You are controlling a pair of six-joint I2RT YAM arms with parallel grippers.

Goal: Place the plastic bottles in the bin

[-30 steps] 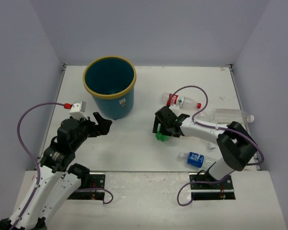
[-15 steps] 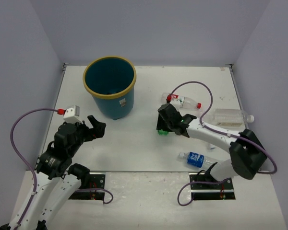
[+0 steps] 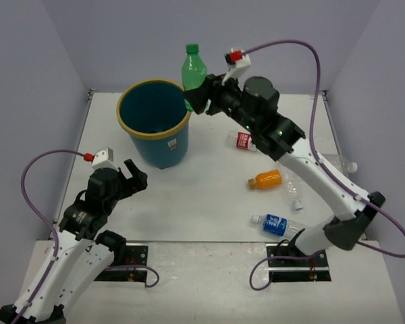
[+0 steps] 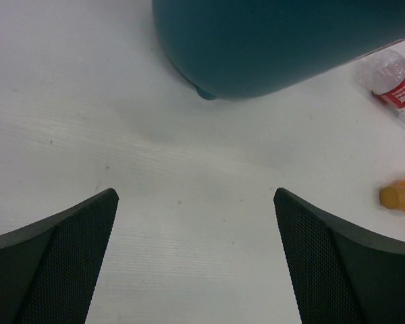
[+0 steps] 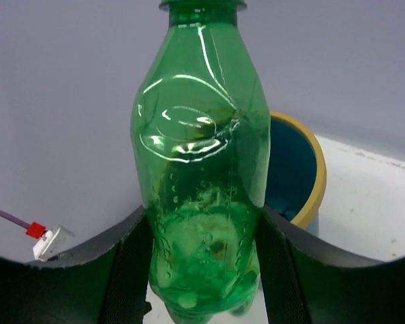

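My right gripper (image 3: pixel 197 100) is shut on the green bottle (image 3: pixel 193 69) and holds it upright, high above the table, just right of the bin's rim; the green bottle fills the right wrist view (image 5: pixel 201 162). The teal bin (image 3: pixel 153 123) with a yellow rim stands at the back left. An orange bottle (image 3: pixel 265 179), a red-labelled clear bottle (image 3: pixel 244 141) and a blue-labelled one (image 3: pixel 275 223) lie on the table's right half. My left gripper (image 3: pixel 133 173) is open and empty, low over the table in front of the bin.
A plain clear bottle (image 3: pixel 293 192) lies right of the orange one, partly under my right arm. In the left wrist view the bin's base (image 4: pixel 270 47), the red-labelled bottle (image 4: pixel 395 81) and the orange bottle (image 4: pixel 399 196) show beyond the fingers.
My right gripper has lifted the green bottle off the table and carried it up and left to beside the bin's rim. An orange bottle now shows where the arm lay. The left arm barely moved.
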